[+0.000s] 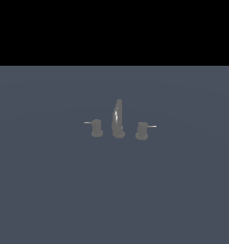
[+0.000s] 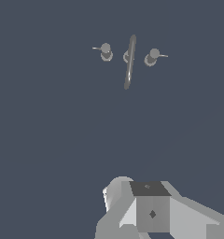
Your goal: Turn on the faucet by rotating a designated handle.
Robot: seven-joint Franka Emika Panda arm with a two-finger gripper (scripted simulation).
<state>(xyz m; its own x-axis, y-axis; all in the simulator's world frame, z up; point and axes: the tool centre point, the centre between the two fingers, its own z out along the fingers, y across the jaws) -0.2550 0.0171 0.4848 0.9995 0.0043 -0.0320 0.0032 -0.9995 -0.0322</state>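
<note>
The big grey floor [image 1: 49,190] holds the small faucet [image 1: 118,119] near its middle. The handle [image 1: 142,130] sits just beside the spout, on the exterior view's right, with its thin pin pointing away from the spout. Nothing touches it, so I think the turning has not started. The gripper's fingers are not shown, so I cannot tell if it is wide or narrow.
</note>
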